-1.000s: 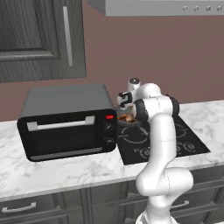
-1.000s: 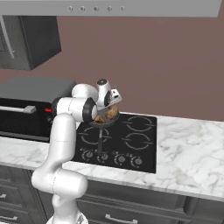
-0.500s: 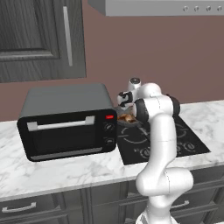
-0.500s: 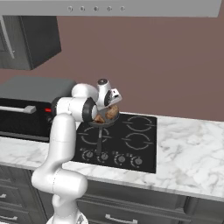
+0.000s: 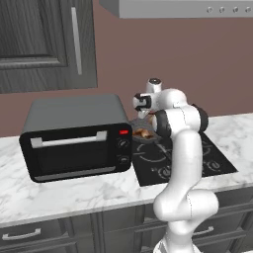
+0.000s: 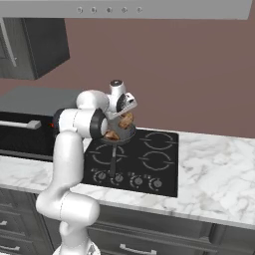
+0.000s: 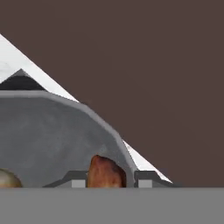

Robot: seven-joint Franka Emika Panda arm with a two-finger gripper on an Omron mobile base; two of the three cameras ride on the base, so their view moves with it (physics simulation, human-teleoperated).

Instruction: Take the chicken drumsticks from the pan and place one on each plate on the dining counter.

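The dark grey pan (image 6: 121,137) sits on the back left burner of the stove, its thin black handle (image 6: 113,167) pointing toward the front. My gripper (image 6: 126,117) hangs just over it, beside the toaster oven. In the hand view a golden-brown chicken drumstick (image 7: 105,172) stands between my fingertips (image 7: 79,180), and the jaws are shut on it above the pan's grey floor (image 7: 52,135). A second drumstick (image 7: 6,179) lies at the lower left. The left base view shows the pan (image 5: 148,138) with drumsticks (image 5: 143,132) under my gripper (image 5: 144,118). The plates and the dining counter are out of view.
A black toaster oven (image 5: 76,136) stands on the marble top close to the left of the pan. The black cooktop (image 6: 149,162) has knobs along its front edge. A brown wall rises behind, with a range hood (image 6: 124,9) overhead. Marble counter (image 6: 219,164) extends to the right.
The jaws have closed in on the drumstick over the last second. The arm has risen a little, lifting the drumstick up from the pan.
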